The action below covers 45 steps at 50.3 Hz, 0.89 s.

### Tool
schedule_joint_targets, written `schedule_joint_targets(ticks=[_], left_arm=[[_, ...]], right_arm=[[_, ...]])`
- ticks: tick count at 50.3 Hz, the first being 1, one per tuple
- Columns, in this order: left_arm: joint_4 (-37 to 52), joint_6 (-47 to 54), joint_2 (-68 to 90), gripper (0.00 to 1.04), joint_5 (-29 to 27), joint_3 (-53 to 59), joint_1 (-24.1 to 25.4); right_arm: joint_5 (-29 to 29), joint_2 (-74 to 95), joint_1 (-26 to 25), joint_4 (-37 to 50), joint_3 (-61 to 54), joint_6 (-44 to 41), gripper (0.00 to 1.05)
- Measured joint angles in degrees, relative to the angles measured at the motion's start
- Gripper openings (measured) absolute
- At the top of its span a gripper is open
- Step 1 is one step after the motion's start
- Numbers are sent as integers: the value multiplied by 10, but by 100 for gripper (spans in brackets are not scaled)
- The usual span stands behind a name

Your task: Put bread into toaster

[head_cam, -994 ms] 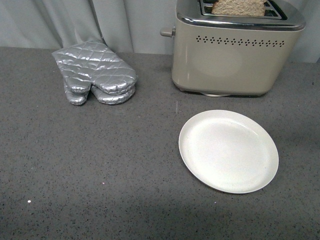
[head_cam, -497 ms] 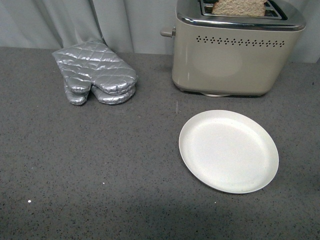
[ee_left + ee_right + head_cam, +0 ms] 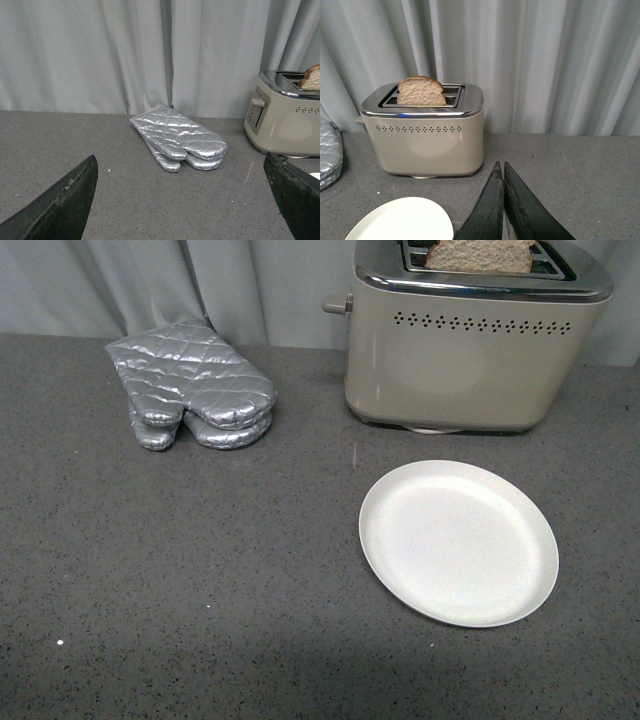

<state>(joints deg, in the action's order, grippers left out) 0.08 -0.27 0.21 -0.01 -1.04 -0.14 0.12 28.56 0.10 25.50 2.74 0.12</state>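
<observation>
Already the bread (image 3: 479, 255) is seen standing upright in one slot of the toaster (image 3: 465, 350), its rounded top protruding above the chrome rim; in the right wrist view it (image 3: 421, 91) is lodged in the slot nearer that camera. The toaster is set at the back of the grey speckled worktop (image 3: 200, 580), against a pale curtain (image 3: 150, 280), with its lever knob (image 3: 335, 306) projecting from the side that faces the mitts. Just in front of it a round white plate (image 3: 459, 542) is laid flat — nothing is carried on it. Well apart, toward the robot's left, two silver quilted oven mitts (image 3: 190, 385) are stacked one on the other.

The left pincer (image 3: 182, 200) is shown spread wide, its dark fingers (image 3: 65, 205) far apart and nothing between them. The right pincer (image 3: 503, 200) is shown closed — its two fingers are pressed together, with nothing gripped, above the worktop beside the plate.
</observation>
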Motion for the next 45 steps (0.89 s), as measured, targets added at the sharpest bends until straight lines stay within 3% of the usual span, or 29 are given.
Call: schedule_joint_targets(ticks=[42, 45], left_arm=[[0, 0, 0, 98, 0, 0, 0], [0, 0, 0, 98, 0, 0, 0]], right_arm=[[0, -188, 0, -155, -25, 0, 0], [-1, -240, 0, -224, -24, 0, 0]])
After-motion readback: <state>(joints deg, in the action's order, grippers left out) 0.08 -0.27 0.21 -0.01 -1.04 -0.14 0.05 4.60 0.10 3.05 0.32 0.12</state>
